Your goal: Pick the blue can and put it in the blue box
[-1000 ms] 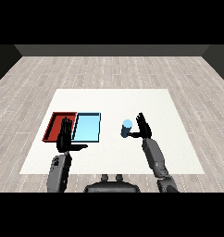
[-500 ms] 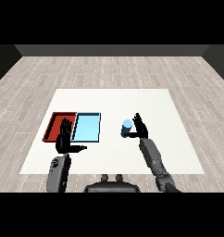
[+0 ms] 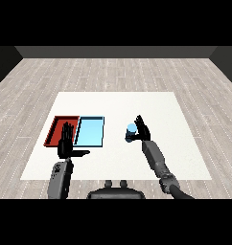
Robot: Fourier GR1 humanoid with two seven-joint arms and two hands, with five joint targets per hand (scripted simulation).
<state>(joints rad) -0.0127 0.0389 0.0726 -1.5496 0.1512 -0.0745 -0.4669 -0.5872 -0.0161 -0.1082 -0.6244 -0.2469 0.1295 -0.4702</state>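
1. Nearest, the left hand (image 3: 66, 143) is held still with fingers straight and thumb spread, masking the red tray's (image 3: 55, 130) near corner.
2. Beside it, one light blue tray (image 3: 90, 131) is lying flush against the red one on the white table (image 3: 170, 115).
3. Further right, the right hand (image 3: 141, 129) is touching the single blue can (image 3: 131, 132), standing well apart from both trays; whether its fingers are wrapping it is hard to make out.

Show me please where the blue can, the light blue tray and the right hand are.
blue can (image 3: 131, 132): head view, on its side wall.
light blue tray (image 3: 90, 132): head view, on its bare floor.
right hand (image 3: 141, 129): head view, on the palm.
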